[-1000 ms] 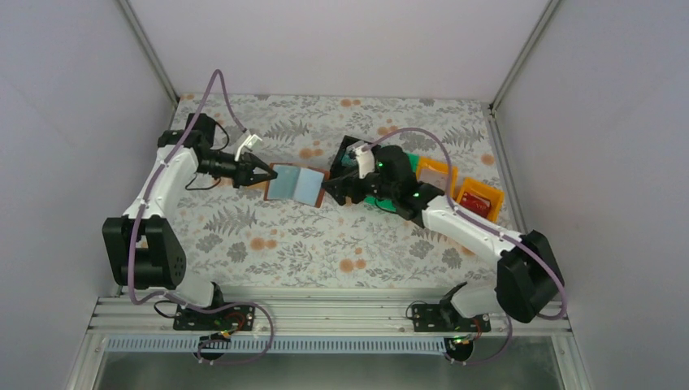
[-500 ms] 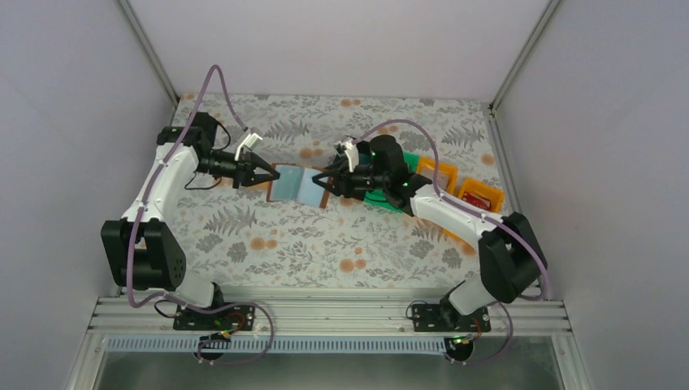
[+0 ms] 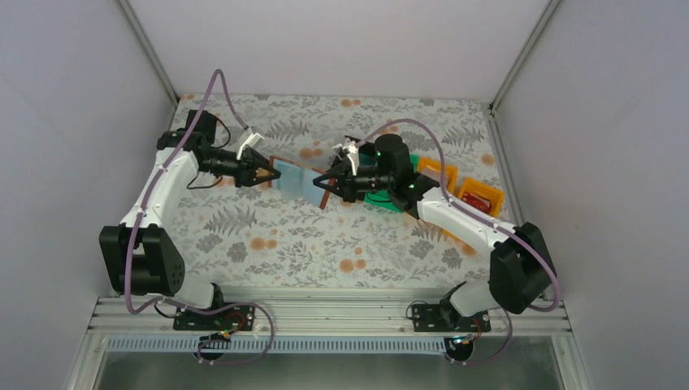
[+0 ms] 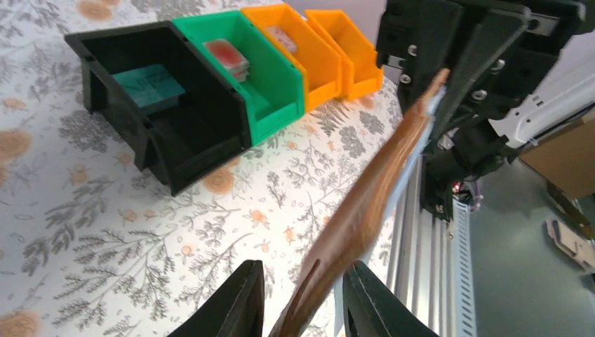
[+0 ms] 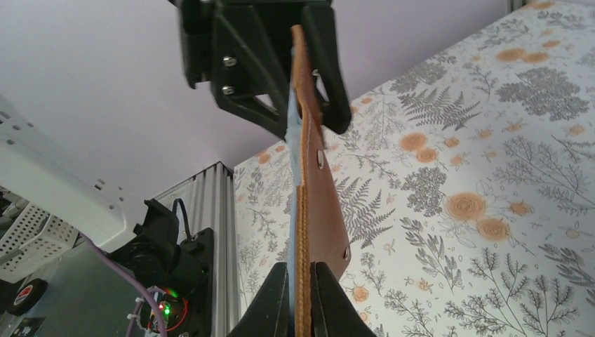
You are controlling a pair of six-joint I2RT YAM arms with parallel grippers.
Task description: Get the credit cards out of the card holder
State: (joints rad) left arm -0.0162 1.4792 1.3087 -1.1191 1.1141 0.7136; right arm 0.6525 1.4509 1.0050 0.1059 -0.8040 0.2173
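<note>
Top view, change: the right hand [image 3: 329, 183], wide a second ago, now pinches the right edge of the card holder [image 3: 296, 180]. The left hand [image 3: 262, 172] has slackened on the left edge (a handover, I judge).
Top view, place: card holder at frame centre, spread open, pale blue face up, raised off the counter [image 3: 325, 244].
Left wrist: brown cover seen edge-on, lower middle, between parted fingers [image 4: 242, 302].
Right wrist: stitched brown cover clamped at bottom centre, its pale blue inside a thin strip on the left.
</note>
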